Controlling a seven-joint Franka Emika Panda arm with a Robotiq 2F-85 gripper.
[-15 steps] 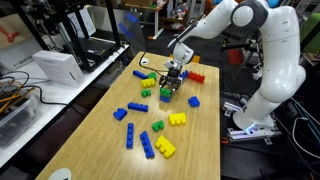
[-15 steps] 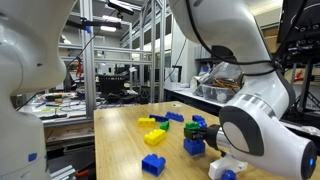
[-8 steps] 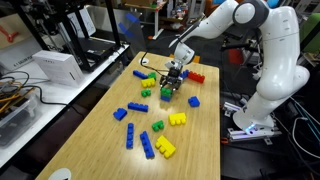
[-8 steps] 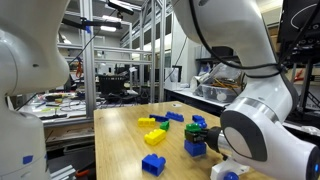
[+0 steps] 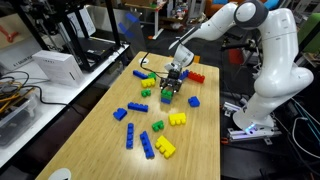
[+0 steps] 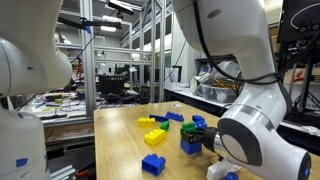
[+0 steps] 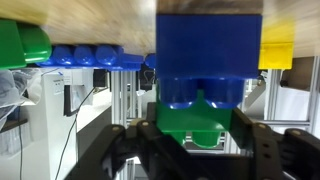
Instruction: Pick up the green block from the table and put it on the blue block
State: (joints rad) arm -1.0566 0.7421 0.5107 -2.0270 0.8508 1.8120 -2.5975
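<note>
Fingers (image 7: 258, 145) pinch the squarish green block (image 7: 190, 122), set squarely against blue block (image 7: 210, 50) studs; yellow brick (image 7: 278, 45) close beside.

I count about seven blue bricks (image 5: 130, 137), three yellow bricks (image 5: 177, 119), four green bricks (image 5: 158, 126), one red brick (image 5: 196, 76), one table (image 5: 197, 150).

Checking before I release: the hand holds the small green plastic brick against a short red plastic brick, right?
No, that brick is blue, not red. The wrist view shows the hand holding the small green plastic brick against the short blue plastic brick.
</note>
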